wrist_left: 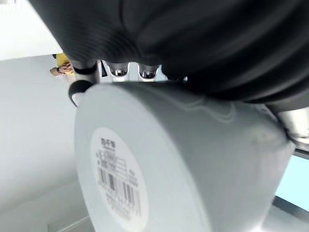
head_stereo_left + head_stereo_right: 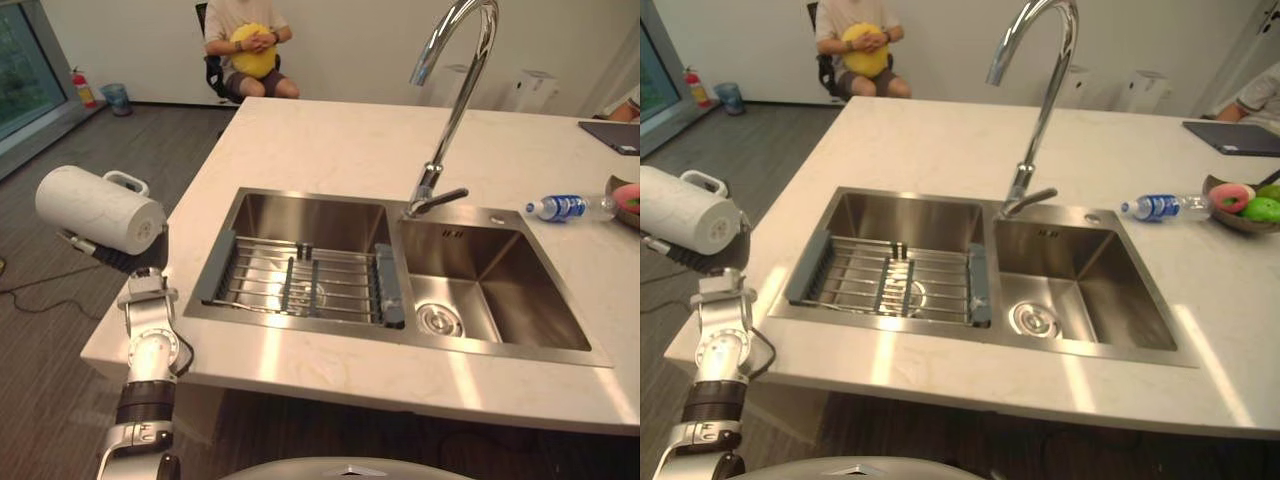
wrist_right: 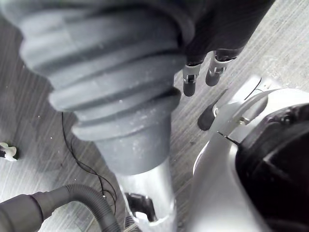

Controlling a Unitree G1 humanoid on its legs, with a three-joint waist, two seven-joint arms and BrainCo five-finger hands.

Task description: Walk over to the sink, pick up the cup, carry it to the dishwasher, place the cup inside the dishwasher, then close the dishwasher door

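**A:** What holds what here?

**B:** The counter carries a double sink. Its left basin holds a wire rack. The right basin has just its drain. A bowl at the counter's far right edge holds a pink piece and a green one. A bottle lies on its side between bowl and sink.

**A:** And the cup?

**B:** The cup is white and out of the sink. It is off the counter's left edge and above the floor, lying sideways with its handle upward. I cannot tell what is in it. The left wrist view shows its labelled base.

**A:** Held?

**B:** Yes. The left hand sits under and behind it, with its fingers wrapped against the cup's wall.

**A:** The right hand?

**B:** The right hand hangs over the floor with its fingers loose, holding nothing.
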